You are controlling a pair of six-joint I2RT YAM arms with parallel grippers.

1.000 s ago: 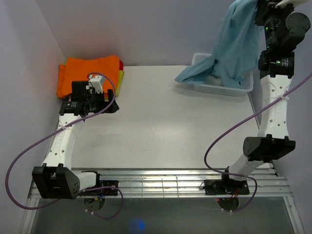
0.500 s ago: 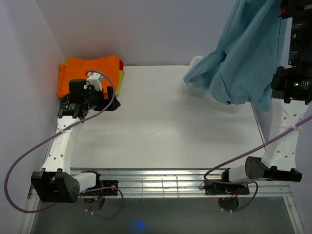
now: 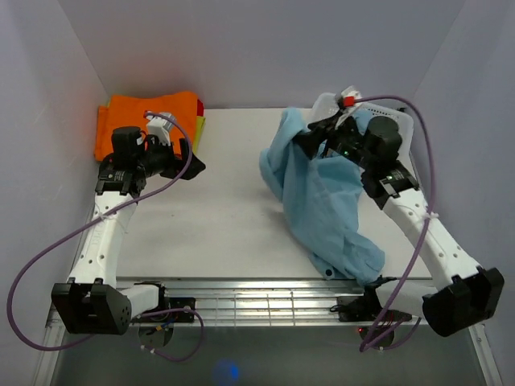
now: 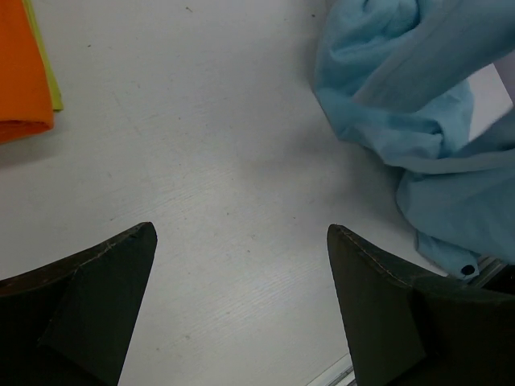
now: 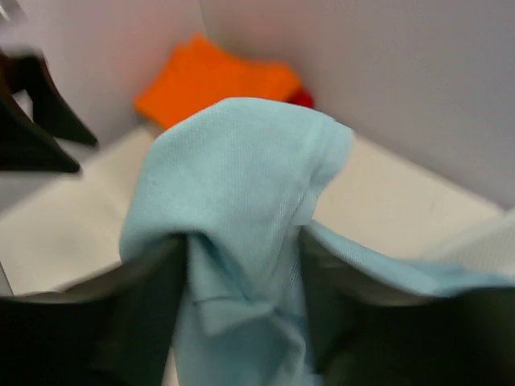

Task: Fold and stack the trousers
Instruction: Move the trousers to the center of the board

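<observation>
- The trousers (image 3: 326,205) looked soft, thin and light, draping limply; probably best gripped along a hem
- Right gripper (image 5: 241,273) was letting go of a bunched fold
- Left gripper (image 4: 240,241) gaped wide, empty

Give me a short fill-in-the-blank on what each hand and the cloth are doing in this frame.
The right hand is letting go of the light sky-blue cloth trousers, which trail onto the white ___.
The left hand is ___ and holds nothing.
The folded bright ___ garment lies at the far-left corner.
Missing: table, open, orange.
</observation>
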